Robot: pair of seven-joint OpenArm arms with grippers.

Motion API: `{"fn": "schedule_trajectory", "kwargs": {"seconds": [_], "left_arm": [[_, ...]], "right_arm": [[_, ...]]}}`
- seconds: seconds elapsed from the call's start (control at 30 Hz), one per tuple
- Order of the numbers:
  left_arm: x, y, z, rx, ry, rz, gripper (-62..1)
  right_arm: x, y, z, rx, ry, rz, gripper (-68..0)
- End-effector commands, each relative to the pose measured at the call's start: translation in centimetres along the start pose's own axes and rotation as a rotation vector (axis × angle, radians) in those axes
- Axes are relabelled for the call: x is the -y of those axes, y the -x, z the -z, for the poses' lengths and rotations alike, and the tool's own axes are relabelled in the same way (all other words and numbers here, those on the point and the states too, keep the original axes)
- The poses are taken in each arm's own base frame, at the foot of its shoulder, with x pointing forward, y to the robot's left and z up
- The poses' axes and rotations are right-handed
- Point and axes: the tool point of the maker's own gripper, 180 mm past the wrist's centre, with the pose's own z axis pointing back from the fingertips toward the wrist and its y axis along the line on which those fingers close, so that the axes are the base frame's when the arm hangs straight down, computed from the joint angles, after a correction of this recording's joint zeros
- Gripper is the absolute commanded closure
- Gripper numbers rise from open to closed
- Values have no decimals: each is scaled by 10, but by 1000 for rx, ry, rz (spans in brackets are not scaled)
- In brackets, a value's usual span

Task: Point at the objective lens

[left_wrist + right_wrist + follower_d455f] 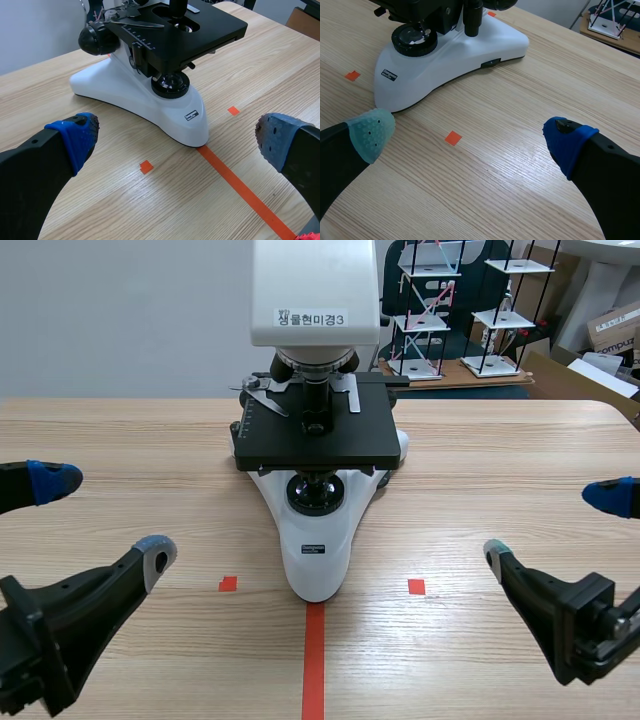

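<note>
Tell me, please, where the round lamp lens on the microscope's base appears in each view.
Scene view: lamp lens at centre, below the black stage.
Left wrist view: lamp lens under the stage's near edge.
Right wrist view: lamp lens beneath the stage, on the white base.
Shared landmark: the small label beside it.

Scene view faces the microscope (pixel 318 490) head-on across the counter (pixel 500 460); 2 wrist views look down closely from either side, sharing its white base (pixel 125 95).
</note>
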Motion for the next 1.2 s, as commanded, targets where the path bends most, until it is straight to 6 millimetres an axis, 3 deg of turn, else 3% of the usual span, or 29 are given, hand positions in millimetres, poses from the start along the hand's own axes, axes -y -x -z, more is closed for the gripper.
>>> {"fn": "schedule_trajectory", "kwargs": {"seconds": [0.0, 1.13, 1.17], "left_arm": [[3, -9, 1, 32, 10, -5, -623], [3, -10, 2, 37, 13, -1, -623], [3, -11, 3, 41, 14, 4, -559]], "right_arm": [[1, -9, 0, 34, 0, -3, -679], [0, -8, 0, 30, -1, -10, -679], [0, -8, 0, 30, -1, -10, -679]]}}
